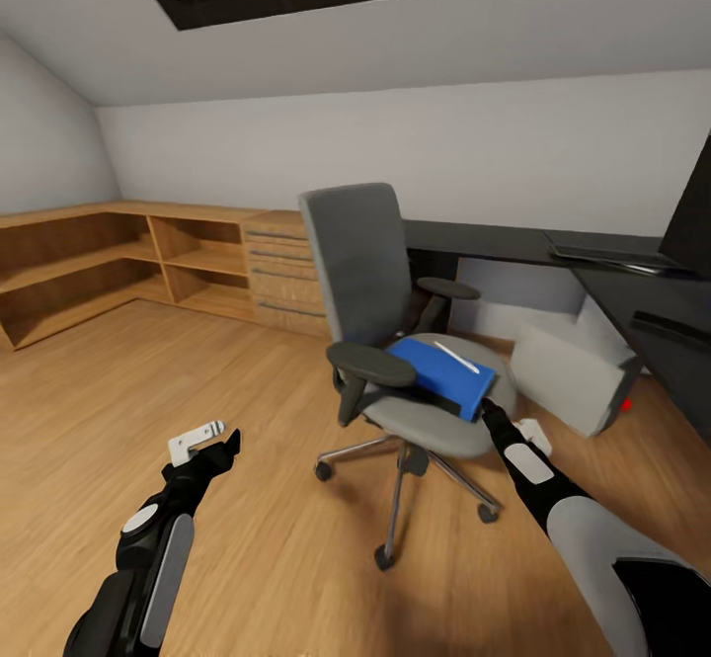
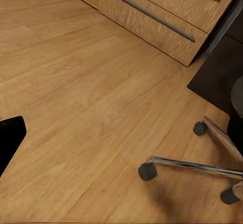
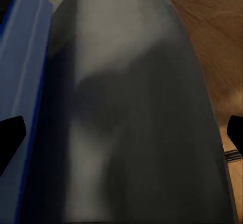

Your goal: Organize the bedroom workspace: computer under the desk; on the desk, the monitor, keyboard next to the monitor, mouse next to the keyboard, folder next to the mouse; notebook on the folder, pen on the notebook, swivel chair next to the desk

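Folder: the flat bright blue rectangular folder (image 1: 440, 376) lies on the seat of the grey padded swivel chair (image 1: 370, 282), its near corner short of the seat's front edge.
Handling: I judge it light, stiff and smooth; likely to slide on the padding. Best hold is the near edge, one finger above and one below.
Appearance: uniform blue cover, dark along its side; in my right wrist view the blue edge runs beside the grey seat cushion.
Pen: a thin short whitish stick (image 1: 463, 357) rests loose on the folder; I judge it will roll off if the folder tilts.
Right claw: my right gripper (image 1: 491, 417) sits at the folder's near corner, fingers spread apart, nothing held.
Left claw: my left gripper (image 1: 219, 443) hangs over the light wooden plank floor (image 1: 148, 380); I cannot tell whether its fingers are apart.
Surroundings: the black L-shaped desk (image 1: 553, 247) stands behind the chair, a light grey boxy computer tower (image 1: 573, 375) on the floor beside it.
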Controlling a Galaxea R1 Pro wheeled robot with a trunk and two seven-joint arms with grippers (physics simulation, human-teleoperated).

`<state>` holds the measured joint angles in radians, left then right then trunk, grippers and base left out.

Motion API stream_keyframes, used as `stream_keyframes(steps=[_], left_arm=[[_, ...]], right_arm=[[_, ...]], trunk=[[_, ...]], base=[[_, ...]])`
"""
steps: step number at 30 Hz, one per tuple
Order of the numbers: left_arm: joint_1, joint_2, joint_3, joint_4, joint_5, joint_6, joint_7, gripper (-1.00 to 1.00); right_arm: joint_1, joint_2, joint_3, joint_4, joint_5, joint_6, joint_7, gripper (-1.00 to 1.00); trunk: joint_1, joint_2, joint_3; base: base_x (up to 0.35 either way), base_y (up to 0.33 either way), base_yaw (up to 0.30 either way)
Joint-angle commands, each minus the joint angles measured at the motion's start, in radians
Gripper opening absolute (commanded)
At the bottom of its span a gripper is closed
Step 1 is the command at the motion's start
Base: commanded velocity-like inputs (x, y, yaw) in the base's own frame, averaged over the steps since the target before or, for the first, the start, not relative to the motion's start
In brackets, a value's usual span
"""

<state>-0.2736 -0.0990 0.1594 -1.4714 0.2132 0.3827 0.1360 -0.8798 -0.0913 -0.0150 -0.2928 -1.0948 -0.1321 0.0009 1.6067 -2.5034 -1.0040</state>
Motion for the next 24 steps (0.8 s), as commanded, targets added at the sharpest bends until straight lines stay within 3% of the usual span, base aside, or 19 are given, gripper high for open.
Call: stream_keyframes(steps=[1, 7, 13, 17, 24], left_arm=[[-0.001, -0.001, 0.0, 0.007, 0.011, 0.004, 0.005, 1.0], [-0.001, -0.001, -0.001, 0.032, 0.011, 0.004, 0.005, 1.0], [-0.001, -0.001, -0.001, 0.052, 0.011, 0.004, 0.005, 1.0], [-0.001, -0.001, 0.0, 0.054, 0.012, 0.004, 0.007, 1.0], [-0.001, -0.001, 0.0, 0.054, 0.012, 0.004, 0.007, 1.0]], right_arm=[[0.001, 0.0, 0.004, 0.017, -0.014, -0.001, 0.0, 1.0], [0.001, -0.001, 0.004, 0.014, -0.014, -0.001, 0.001, 1.0], [0.001, -0.029, 0.004, 0.01, -0.014, -0.001, 0.0, 1.0], [0.001, -0.046, 0.003, 0.011, -0.015, -0.001, 0.002, 1.0], [0.001, -0.051, 0.003, 0.011, -0.016, -0.001, 0.001, 1.0]], trunk=[[0.0, 0.0, -0.002], [0.0, 0.0, -0.003], [0.0, 0.0, -0.003], [0.0, 0.0, -0.002], [0.0, 0.0, -0.001]], base=[[0.0, 0.0, 0.257], [0.0, 0.0, 0.182], [0.0, 0.0, 0.01], [0.0, 0.0, -0.199], [0.0, 0.0, -0.192]])
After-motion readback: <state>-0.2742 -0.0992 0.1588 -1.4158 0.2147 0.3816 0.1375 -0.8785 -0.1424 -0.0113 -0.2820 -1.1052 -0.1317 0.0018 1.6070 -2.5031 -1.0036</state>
